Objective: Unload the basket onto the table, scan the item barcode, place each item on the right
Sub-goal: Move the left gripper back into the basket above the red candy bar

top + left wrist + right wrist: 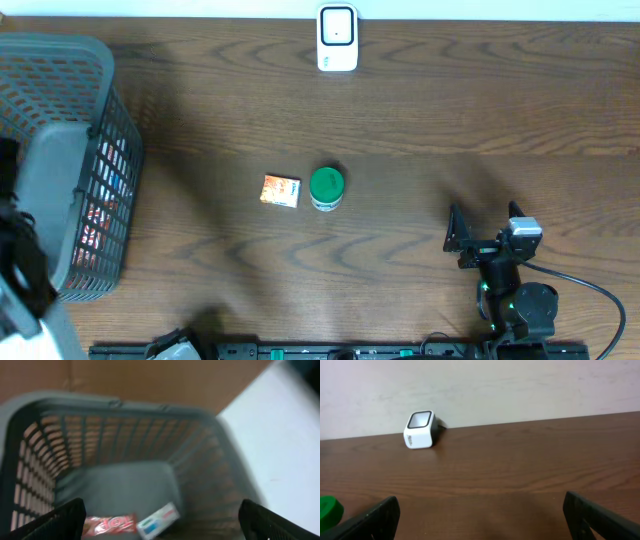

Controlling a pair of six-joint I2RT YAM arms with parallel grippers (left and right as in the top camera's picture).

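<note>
The white barcode scanner (337, 38) stands at the table's far edge; it also shows in the right wrist view as the scanner (420, 430). A small orange box (281, 190) and a green-lidded jar (326, 187) lie mid-table. My left gripper (162, 529) hangs open over the grey basket (125, 410), above a red candy bar (110, 524) and a white-and-blue box (159, 520) on its floor. My right gripper (484, 225) rests open near the front right, empty, facing the scanner. The jar's green lid (329, 512) shows at its left.
The mesh basket (110, 110) takes up the table's left end, with my left arm (20, 265) over it. A cable (590, 290) trails from the right arm's wrist camera. A pale wall (520, 385) stands behind the scanner.
</note>
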